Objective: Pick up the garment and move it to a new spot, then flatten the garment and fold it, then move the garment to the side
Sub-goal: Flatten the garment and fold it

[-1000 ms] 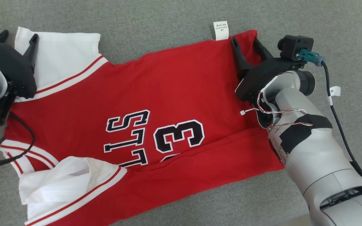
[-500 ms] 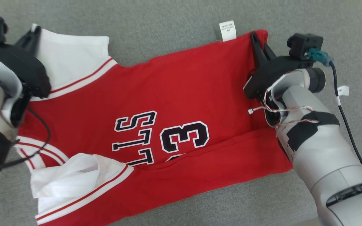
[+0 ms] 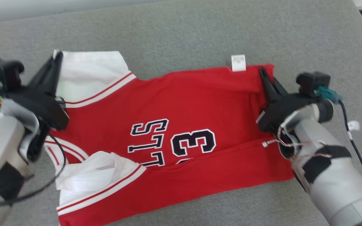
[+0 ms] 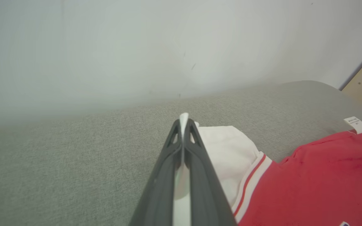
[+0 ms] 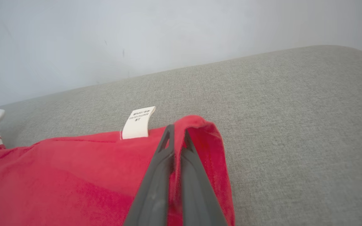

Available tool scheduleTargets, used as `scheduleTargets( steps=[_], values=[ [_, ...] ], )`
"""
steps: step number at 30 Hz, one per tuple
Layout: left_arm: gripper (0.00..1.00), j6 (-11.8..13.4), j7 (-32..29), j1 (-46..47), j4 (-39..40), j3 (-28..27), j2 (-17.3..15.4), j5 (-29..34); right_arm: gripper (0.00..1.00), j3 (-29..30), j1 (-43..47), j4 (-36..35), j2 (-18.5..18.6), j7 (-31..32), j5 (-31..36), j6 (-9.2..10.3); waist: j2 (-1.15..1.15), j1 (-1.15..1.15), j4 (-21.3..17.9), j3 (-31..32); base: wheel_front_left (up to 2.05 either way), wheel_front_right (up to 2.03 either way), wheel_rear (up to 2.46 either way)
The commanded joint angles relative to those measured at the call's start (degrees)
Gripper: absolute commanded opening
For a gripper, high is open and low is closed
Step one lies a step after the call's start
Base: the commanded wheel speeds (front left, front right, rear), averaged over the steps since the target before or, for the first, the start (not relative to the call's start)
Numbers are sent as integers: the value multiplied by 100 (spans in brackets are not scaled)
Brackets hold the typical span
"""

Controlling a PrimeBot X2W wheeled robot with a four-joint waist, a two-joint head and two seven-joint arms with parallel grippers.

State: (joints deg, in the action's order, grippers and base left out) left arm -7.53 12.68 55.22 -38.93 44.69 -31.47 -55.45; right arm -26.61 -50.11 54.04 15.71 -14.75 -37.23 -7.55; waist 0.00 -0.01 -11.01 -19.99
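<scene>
Partly buried under a turned-up lower fold: black-and-white lettering and a "3" on the red basketball jersey (image 3: 181, 103). Spread sideways across grey woven upholstery (image 3: 200, 31). Pinched at the far white sleeve corner by the left gripper (image 3: 57, 56), shut tight on cloth. Clamped at the far red hem corner by the right gripper (image 3: 263, 73), likewise closed, just beside a white care label (image 3: 238, 62). Soft knit, red-and-white striped trim, rumpled near sleeve.
</scene>
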Motion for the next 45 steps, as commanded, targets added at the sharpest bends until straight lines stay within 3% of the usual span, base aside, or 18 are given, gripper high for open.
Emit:
scheduleTargets(
  steps=[1, 8, 13, 20, 25, 29, 37, 38, 39, 40, 45],
  values=[
    [0, 52, 92, -246, 133, -48, -47, 8, 0, -50, 197, -118, 93, -34, -119, 14, 0, 1, 137, 145, 0, 0, 0],
    [0, 220, 236, -990, 813, -251, -115, 8, 0, -138, 772, -610, 462, -37, -505, 14, 0, 1, 304, 348, 0, 0, 0],
    [0, 499, 253, -1756, 1655, -671, -144, 182, 0, -99, 1252, -997, 684, -45, -838, 14, 0, 1, 388, 502, 0, 0, 0],
    [0, 828, 251, -3148, 2947, -1427, 49, 757, 0, 213, 1965, -1640, 975, -48, -1189, 14, 0, 1, 535, 652, 0, 0, 0],
    [0, 991, 252, -3965, 3446, -1698, 286, 1187, 0, 552, 2599, -2162, 1171, -49, -1271, 14, 0, 1, 643, 715, 0, 0, 0],
    [0, 1022, 253, -4500, 3570, -1972, 513, 1317, 0, 837, 3119, -2541, 1213, -49, -1213, 14, 0, 1, 675, 758, 0, 0, 0],
    [0, 851, 254, -5131, 3355, -2305, 974, 1642, 0, 1119, 3848, -2922, 1099, 63, -1128, 14, 0, 1, 693, 875, 0, 0, 0],
    [0, 819, 253, -5140, 3279, -2344, 1028, 1651, 19, 1149, 3888, -2926, 1095, 102, -1098, 14, 0, 1, 695, 887, 0, 0, 0],
    [33, 827, 253, -5157, 3169, -2387, 1061, 1718, 51, 1169, 3925, -2925, 1076, 107, -1048, 14, 0, 1, 686, 902, 0, 0, 0],
    [100, 810, 253, -5156, 3106, -2428, 1102, 1800, 100, 1191, 3964, -2917, 1053, 140, -1045, 14, 0, 1, 681, 914, 0, 0, 0],
    [100, 704, 253, -5255, 2963, -2754, 1334, 2060, 100, 1290, 4058, -3014, 1076, 123, -898, 14, 0, 1, 661, 1005, 0, 0, 0]
  ],
)
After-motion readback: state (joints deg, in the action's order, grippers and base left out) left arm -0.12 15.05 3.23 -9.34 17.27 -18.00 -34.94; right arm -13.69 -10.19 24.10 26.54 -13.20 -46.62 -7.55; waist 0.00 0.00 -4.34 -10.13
